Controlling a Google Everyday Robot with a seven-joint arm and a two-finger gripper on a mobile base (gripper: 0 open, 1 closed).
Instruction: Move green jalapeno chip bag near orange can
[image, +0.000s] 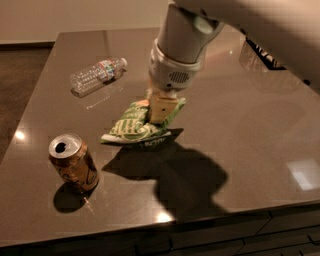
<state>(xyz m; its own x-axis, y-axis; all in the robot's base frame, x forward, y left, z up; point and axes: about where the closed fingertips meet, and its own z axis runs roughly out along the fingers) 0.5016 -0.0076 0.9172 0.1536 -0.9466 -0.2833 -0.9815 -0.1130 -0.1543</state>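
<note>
Your pincer (161, 111) sits over the middle of the tabletop (255, 125), pointing down from the thick white wrist (181, 47) that comes in from the upper right. It is closed on the upper right end of the green jalapeno chip bag (131, 128), and its tan fingers (160, 102) press against the crinkled foil. The bag slopes down and to the left from that grip, with its white lettering facing you and its lower edge close to the surface. You cannot tell from this view whether that lower edge touches the tabletop or hangs just above it. A broad dark shadow (182, 175) of the arm and bag spreads across the surface in front of the bag and to its right. The orange can (74, 163) stands upright near the front left corner of the tabletop, its silver top and dark mouth hole showing, with its own small shadow at its base. The bag is behind the can and to its right, near it but clearly apart, with bare surface between the two. A clear plastic water bottle (96, 76) lies on its side toward the back left, well apart from the can and beyond the bag. Two bright light reflections show on the glossy surface, one near the left edge and one near the front edge.
</note>
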